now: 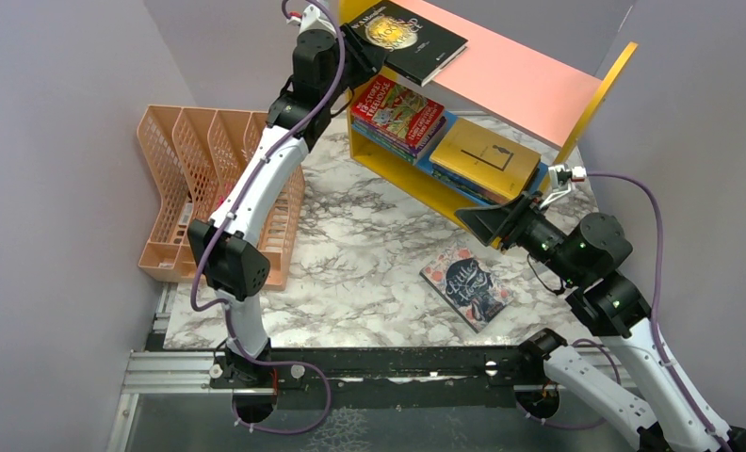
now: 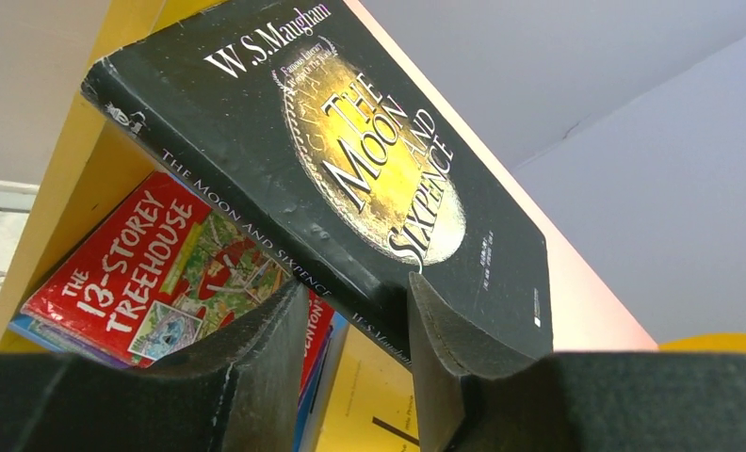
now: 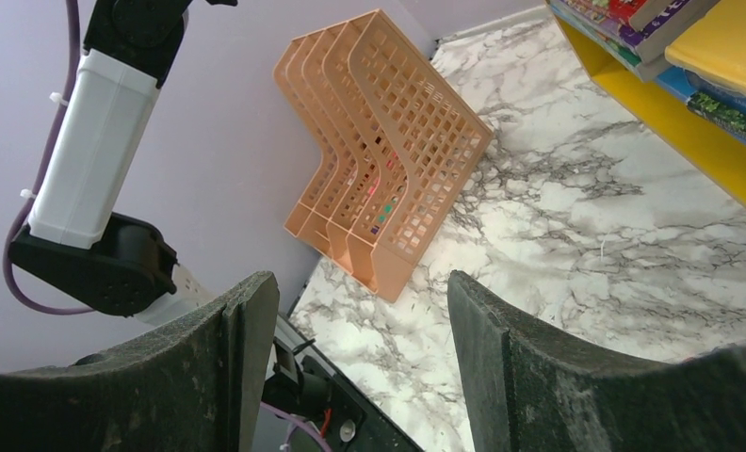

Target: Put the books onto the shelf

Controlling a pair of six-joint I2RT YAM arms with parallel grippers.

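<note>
At upper centre the black book (image 1: 412,38) lies overhanging the shelf's pink top board (image 1: 525,80), the left claw (image 1: 358,49) straddling its corner, its grip impossible to tell, while the right claw (image 1: 487,221) gapes wide and empty above the bench (image 1: 369,254) at right

Peach mesh file rack (image 1: 173,179) at far left of desk (image 1: 369,250), hard vs. left wall (image 1: 58,141), four slots side by side. Tiny pink & green bits show thru the mesh, can't tell what. Desk top is white-grey marble. Plain lilac-grey walls on the left, back and right. Black & silver rail (image 1: 397,367) runs along near edge.
</note>
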